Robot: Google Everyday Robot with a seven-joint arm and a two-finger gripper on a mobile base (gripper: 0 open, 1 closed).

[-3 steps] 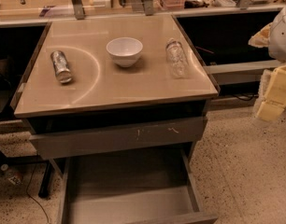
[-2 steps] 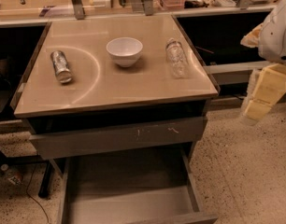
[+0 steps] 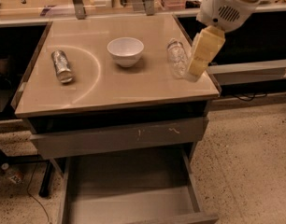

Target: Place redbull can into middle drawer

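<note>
The redbull can (image 3: 62, 66) lies on its side at the left of the tan tabletop (image 3: 110, 90). The middle drawer (image 3: 129, 192) is pulled out below the table, its flat grey floor bare. My gripper (image 3: 198, 69) hangs from the white arm housing (image 3: 232, 6) at the top right. It is over the table's right edge, right beside the clear plastic bottle (image 3: 176, 57) and far from the can.
A white bowl (image 3: 126, 50) stands mid-table between the can and the bottle. A shut drawer front with white scratches (image 3: 119, 136) sits above the open drawer. Counters run along the back. Speckled floor lies to the right.
My arm has swung left from the right edge of the view and now reaches over the table's right side by the bottle. The can, bowl, bottle and drawer have not moved.
</note>
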